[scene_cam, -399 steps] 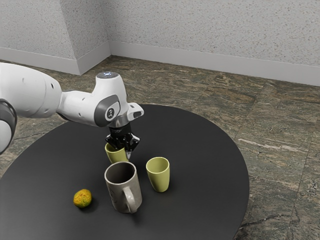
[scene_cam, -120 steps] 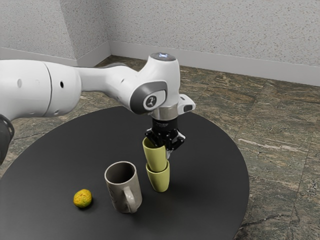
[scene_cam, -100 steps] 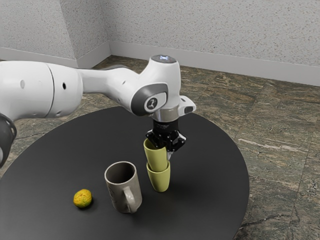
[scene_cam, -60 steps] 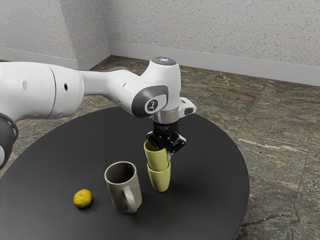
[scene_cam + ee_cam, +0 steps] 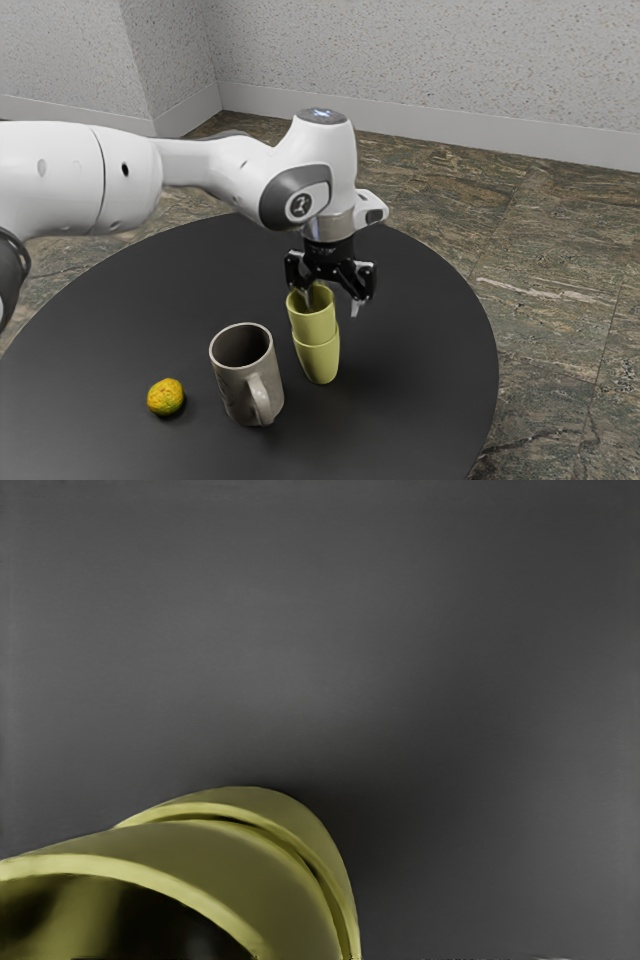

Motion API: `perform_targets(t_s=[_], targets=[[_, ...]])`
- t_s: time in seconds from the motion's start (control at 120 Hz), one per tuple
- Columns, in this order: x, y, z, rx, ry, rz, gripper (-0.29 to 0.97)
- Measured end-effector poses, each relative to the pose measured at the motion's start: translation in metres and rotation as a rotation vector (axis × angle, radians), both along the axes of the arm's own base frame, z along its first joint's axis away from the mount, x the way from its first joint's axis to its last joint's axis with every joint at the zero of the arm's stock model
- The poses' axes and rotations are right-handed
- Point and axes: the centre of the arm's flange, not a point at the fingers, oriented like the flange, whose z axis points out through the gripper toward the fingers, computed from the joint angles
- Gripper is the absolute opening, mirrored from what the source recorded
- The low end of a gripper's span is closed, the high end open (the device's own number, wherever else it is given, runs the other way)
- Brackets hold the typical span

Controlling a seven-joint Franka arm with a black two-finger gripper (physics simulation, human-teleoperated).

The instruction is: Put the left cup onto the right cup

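Since half a second ago the hand [image 5: 328, 296] has spread wide, letting go. The left cup [image 5: 311, 318] sits nested in the right cup [image 5: 318, 362] on the desk [image 5: 420, 330]. Release step looks done; next, retreat straight up, clear of the rim.

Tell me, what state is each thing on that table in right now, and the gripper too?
gripper: open, fingers spread wide at the upper cup's rim.
upper cup: upright, mouth up, nested in the lower cup, not gripped.
lower cup: upright on the table, carrying the upper cup.
grey mug: upright, mouth up, standing apart from the cups.
orange fruit: lying on the table, apart from the mug.
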Motion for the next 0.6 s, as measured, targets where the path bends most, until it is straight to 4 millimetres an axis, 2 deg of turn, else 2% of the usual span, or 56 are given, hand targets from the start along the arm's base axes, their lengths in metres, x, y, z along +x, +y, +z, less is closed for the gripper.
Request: perform_targets(t_s=[0.225,0.275,0.35,0.408,0.6], targets=[[-0.013,0.001,0.076,-0.030,-0.087,-0.014,0.62],[-0.020,0.003,0.104,-0.032,-0.107,-0.030,0.63],[-0.019,0.007,0.151,-0.020,-0.159,-0.114,0.64],[-0.015,0.018,0.177,-0.008,-0.179,-0.178,0.65],[-0.010,0.065,0.242,0.030,-0.200,-0.272,0.66]])
